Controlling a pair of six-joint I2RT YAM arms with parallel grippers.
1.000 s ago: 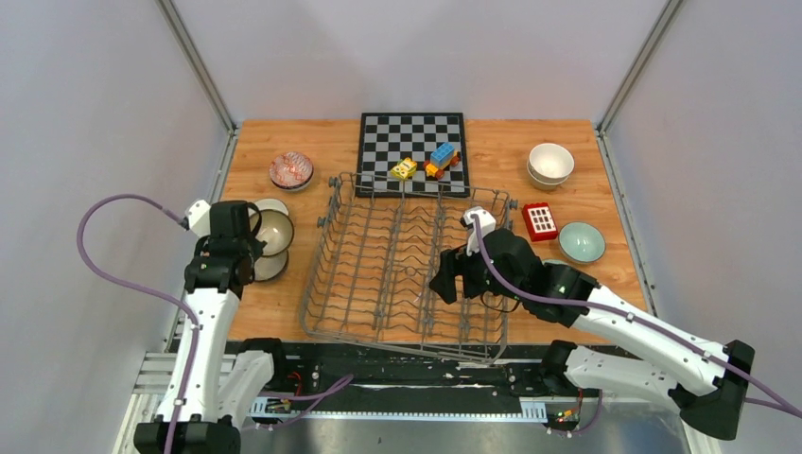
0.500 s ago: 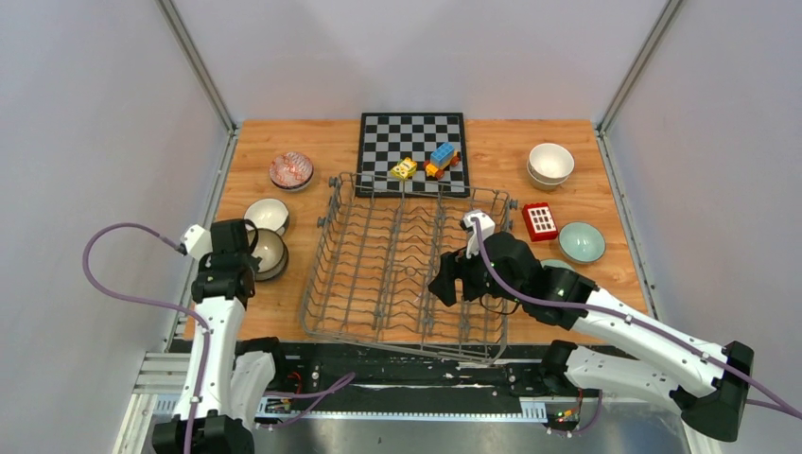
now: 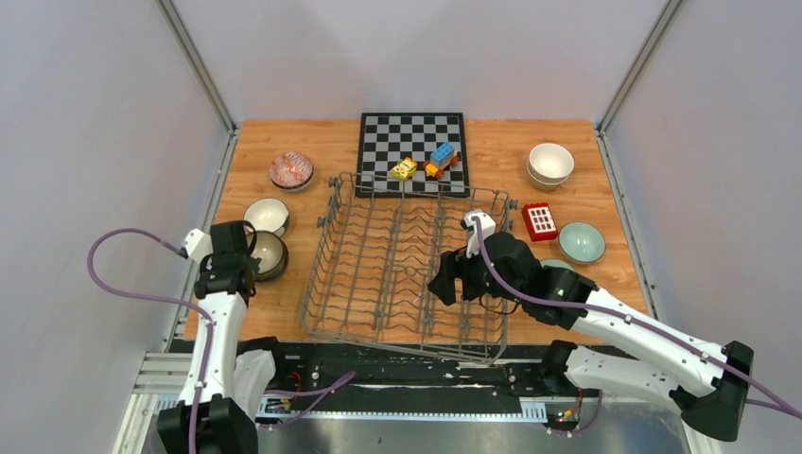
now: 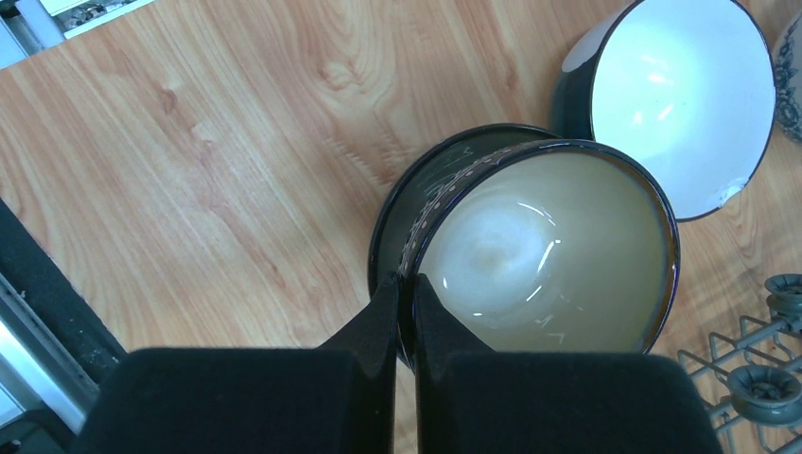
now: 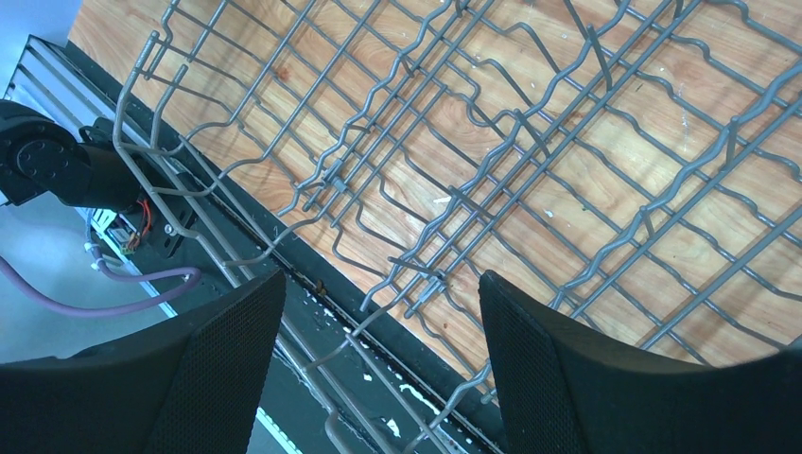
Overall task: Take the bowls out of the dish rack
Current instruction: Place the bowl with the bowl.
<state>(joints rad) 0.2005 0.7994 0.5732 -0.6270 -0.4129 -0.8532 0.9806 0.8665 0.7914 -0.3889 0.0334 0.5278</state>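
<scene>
Top external view: the left gripper (image 3: 246,255) is standing clenched on the near rim of the dark-patterned bowl (image 3: 269,253), on the table (image 3: 284,142) to the left of the dish rack (image 3: 378,265). A second ago this arm was reaching further out, with the bowl tipped on edge and masking the white-lined bowl (image 3: 267,215). The arm is now lying closer to the near edge, the held bowl is sitting lower and more level, and the white-lined bowl is showing in full just beyond it.

The left wrist view is showing one finger inside and one outside the rim. The held bowl is lying over a second dark bowl (image 4: 402,199), slightly tilted. Whether it is fully seated I cannot tell.

The right gripper (image 3: 444,284) is hanging over the right front part of the rack with its jaws spread, holding nothing, placed as it was a second ago. No bowls are showing in the rack.

Elsewhere, unchanged:
- cream bowls (image 3: 550,163), stacked, far right
- mint bowl (image 3: 581,241)
- red-patterned bowl (image 3: 290,170), far left
- chessboard (image 3: 412,151)
</scene>
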